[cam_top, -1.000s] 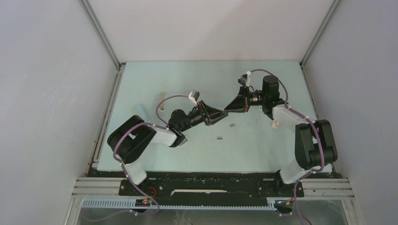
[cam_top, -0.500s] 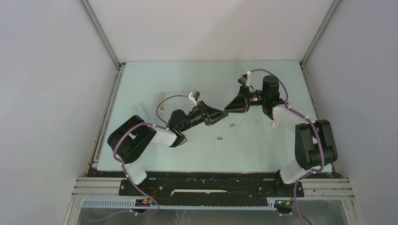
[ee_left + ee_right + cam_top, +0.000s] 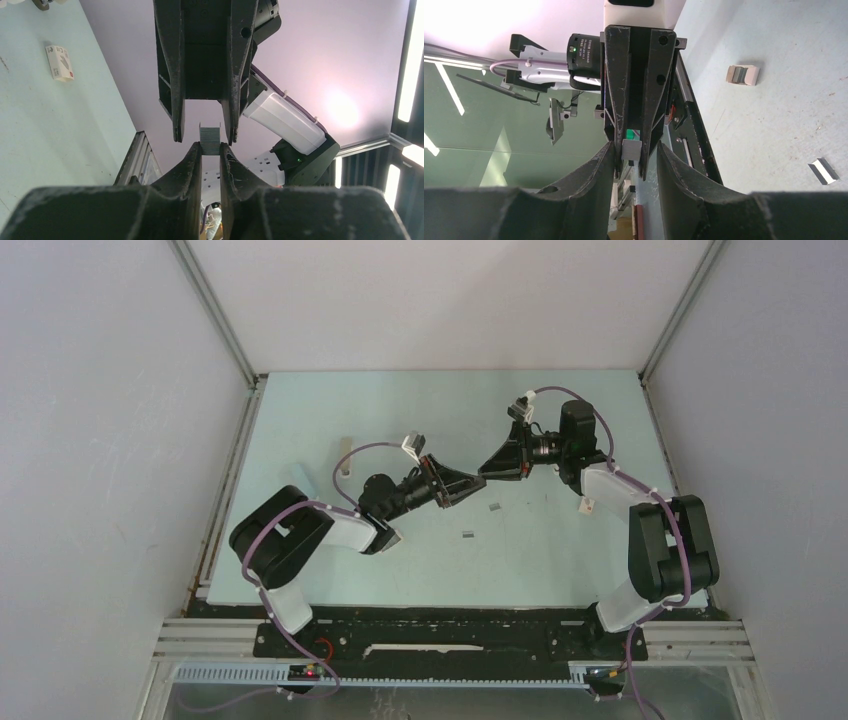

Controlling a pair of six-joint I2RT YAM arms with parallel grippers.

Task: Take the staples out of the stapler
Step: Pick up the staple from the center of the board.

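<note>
grey staples (image 3: 210, 139) pinched by left claw (image 3: 210, 149); right claw (image 3: 635, 150) parted.

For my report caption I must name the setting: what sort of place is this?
Probably a laboratory robot test cell: plain white walls, an aluminium frame, and two arms bolted at a pale green table.

Top external: fixed high above and behind the arm bases, looking down and away over the whole table (image 3: 560, 550), far enough back to take in both arms and the side walls.

Left wrist: mounted just behind the left pincer (image 3: 210, 147), looking along the fingers toward the right, very near.

Right wrist: mounted likewise behind the right pincer (image 3: 635, 150), facing left, equally near.

Shared by both wrist views: the opposing pincer tips and the staples (image 3: 210, 136) between them. Shared with the overhead view too, at mid-table.
</note>
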